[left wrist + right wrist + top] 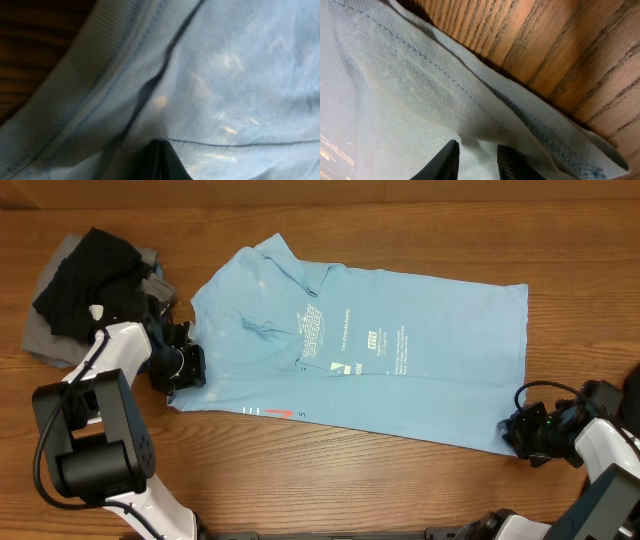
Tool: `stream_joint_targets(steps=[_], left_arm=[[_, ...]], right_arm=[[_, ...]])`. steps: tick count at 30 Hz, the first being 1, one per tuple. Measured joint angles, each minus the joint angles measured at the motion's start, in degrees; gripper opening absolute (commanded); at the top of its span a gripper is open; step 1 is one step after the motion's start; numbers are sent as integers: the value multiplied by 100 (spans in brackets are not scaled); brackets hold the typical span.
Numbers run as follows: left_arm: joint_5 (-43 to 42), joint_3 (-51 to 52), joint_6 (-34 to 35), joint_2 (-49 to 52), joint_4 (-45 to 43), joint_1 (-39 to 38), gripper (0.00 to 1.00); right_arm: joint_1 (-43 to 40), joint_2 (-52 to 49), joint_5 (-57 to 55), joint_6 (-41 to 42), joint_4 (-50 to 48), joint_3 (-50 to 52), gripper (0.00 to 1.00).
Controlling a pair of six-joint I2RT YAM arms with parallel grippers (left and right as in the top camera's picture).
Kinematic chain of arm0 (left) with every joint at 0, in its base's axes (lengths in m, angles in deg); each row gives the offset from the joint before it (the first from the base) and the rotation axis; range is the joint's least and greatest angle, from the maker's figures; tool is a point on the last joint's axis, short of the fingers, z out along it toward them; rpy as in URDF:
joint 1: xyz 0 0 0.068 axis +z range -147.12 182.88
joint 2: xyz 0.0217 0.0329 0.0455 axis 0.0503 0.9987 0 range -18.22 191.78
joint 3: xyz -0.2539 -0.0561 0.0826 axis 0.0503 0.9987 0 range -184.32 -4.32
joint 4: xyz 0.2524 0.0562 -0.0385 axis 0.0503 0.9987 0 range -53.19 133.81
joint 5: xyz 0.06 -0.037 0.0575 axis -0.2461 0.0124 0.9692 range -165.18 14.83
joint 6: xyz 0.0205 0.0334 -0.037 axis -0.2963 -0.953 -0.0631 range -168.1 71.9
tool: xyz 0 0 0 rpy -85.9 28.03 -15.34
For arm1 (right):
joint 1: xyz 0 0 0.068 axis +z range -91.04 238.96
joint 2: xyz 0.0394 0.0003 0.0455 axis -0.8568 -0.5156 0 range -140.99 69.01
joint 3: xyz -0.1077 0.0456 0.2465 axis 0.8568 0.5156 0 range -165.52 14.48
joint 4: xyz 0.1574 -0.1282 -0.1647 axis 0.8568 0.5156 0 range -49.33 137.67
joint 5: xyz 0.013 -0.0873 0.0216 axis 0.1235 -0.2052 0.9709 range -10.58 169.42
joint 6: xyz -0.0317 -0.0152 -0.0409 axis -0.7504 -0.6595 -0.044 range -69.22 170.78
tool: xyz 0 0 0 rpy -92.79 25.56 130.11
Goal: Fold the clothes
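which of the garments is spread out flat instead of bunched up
The light blue T-shirt with white lettering, laid flat across the middle of the table. The black garment and grey garment lie crumpled in a heap at the left.

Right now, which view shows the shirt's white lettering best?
Overhead: the lettering sits whole on the light blue T-shirt. Left wrist shows only blurred blue fabric and a seam; right wrist shows the hem over the table, no readable print.

T-shirt lettering — illegibly small.

T-shirt right of garment pile
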Motion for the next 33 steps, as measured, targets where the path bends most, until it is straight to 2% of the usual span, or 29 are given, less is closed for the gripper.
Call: stream_joint_targets(steps=[4, 12, 18, 25, 27, 28, 29, 32, 33], left_arm=[[317, -37, 273, -42, -153, 4, 5], [1027, -514, 557, 138, 1069, 212, 6], [1204, -570, 649, 138, 1519, 251, 8], [1080, -669, 717, -542, 1952, 240, 22], [901, -813, 682, -949, 1875, 212, 33], [743, -890, 684, -1187, 1757, 186, 44], [603, -951, 658, -1368, 1644, 153, 48], [129, -1082, 638, -1797, 1416, 57, 45], [0, -1099, 608, -1860, 1410, 50, 14]], right_arm=[[-2, 0, -7, 0, 39, -9, 30], [-4, -44, -417, -2, 763, -210, 35], [-13, 17, -822, -4, 1515, -426, 39], [-13, 1056, -767, -168, 2212, -1478, 48], [-13, 1322, -483, -348, 2166, -1781, 48], [-13, 1436, -275, -452, 2098, -1880, 48], [-13, 1521, -42, -533, 2028, -1943, 48], [-13, 1609, 562, -691, 2011, -1993, 47], [-13, 1600, 761, -743, 2079, -1993, 47]])
